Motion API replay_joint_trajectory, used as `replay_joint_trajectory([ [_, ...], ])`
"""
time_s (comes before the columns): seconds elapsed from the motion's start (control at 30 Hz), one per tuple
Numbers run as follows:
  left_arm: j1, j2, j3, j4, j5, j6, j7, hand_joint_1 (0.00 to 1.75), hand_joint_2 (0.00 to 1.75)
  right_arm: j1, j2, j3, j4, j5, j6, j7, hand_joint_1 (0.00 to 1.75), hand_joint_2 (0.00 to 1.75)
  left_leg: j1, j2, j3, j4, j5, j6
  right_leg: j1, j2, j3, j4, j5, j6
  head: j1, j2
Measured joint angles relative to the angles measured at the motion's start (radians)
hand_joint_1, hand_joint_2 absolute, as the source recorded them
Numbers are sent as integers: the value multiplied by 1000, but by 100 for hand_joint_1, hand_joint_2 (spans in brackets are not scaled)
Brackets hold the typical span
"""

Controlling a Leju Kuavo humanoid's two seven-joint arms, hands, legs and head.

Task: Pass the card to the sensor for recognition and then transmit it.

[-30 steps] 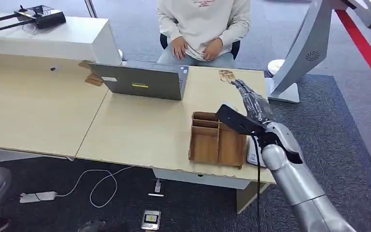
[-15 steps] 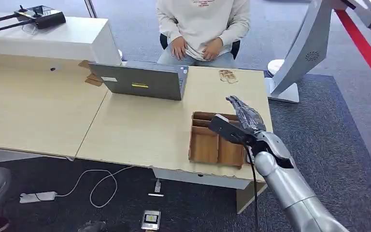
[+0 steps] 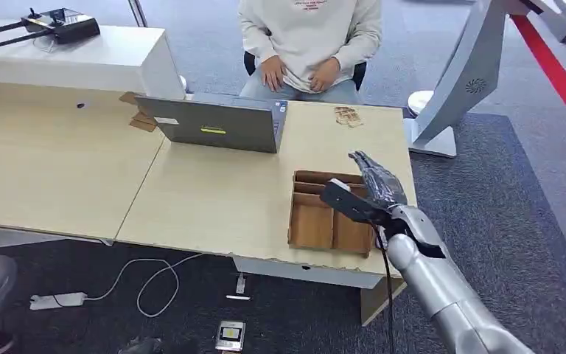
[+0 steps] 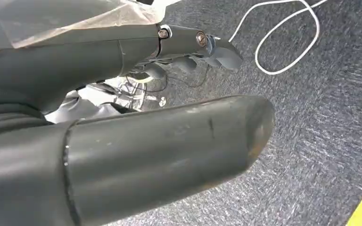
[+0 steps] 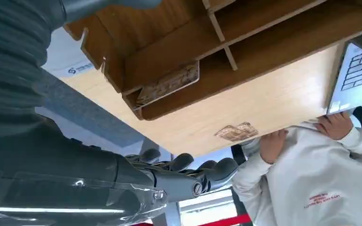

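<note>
Clock directions are being taken across the table [image 3: 214, 199], with 12 o'clock toward the seated person [image 3: 309, 37].

**Task item.** One patterned card [image 5: 167, 84] is lying flat inside the wooden organiser [image 3: 313, 221]. It is sitting in the narrow compartment along the organiser's 12 o'clock side. Its long axis is running with that slot, 9 to 3 o'clock, and it is occupying the 3 o'clock end. Which end of the card is leading cannot be told. Two more patterned loose cards [image 3: 348, 116] are resting overlapped and slightly skewed on the bare table at 12 o'clock from the organiser. They are lying near the far edge, well apart from the organiser.

**Containers.** The organiser is standing at the table's 4 o'clock corner. Its larger compartments are showing bare wood in the right wrist view; the head view has the hand covering part of the 3 o'clock side.

**Right hand.** The right hand [image 3: 376, 181] is hovering above the organiser's 3 o'clock side, pointing toward 12 o'clock. Its fingers [image 5: 207, 169] are lying side by side, gently bent, pinching nothing and touching no card.

**Left hand.** The left hand [image 4: 122, 61] is hanging over grey carpet near a white cable [image 4: 287, 42]. Its thumb is sticking out straight, its fingers are loosely bent, and it is gripping nothing.

**Surroundings.** A grey laptop [image 3: 214, 125] is standing open at 11 o'clock from the organiser. A flat white pad [image 5: 70, 68] with a blue logo is lying just beside the organiser at 3 o'clock.
</note>
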Motion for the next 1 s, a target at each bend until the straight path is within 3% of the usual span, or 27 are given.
replay_joint_trajectory([
  [0.93, 6, 0, 0, 0, 3, 0, -6, 0, 0, -4, 5, 0, 66, -3, -19, -7, 0, 175, 0, 0, 0, 0, 0, 0, 0, 0, 0, 0, 0, 0, 0, 0],
  [0.97, 6, 0, 0, 0, 3, 0, -6, 0, 0, -4, 5, 0, 66, -4, -19, -6, 10, 175, 0, 0, 0, 0, 0, 0, 0, 0, 0, 0, 0, 0, 0, 0],
  [1.0, 6, 0, 0, 0, 3, 0, -7, 0, 0, -5, 5, 0, 66, -4, -19, -7, 82, 175, 0, 0, 0, 0, 0, 0, 0, 0, 0, 0, 0, 0, 0, 0],
])
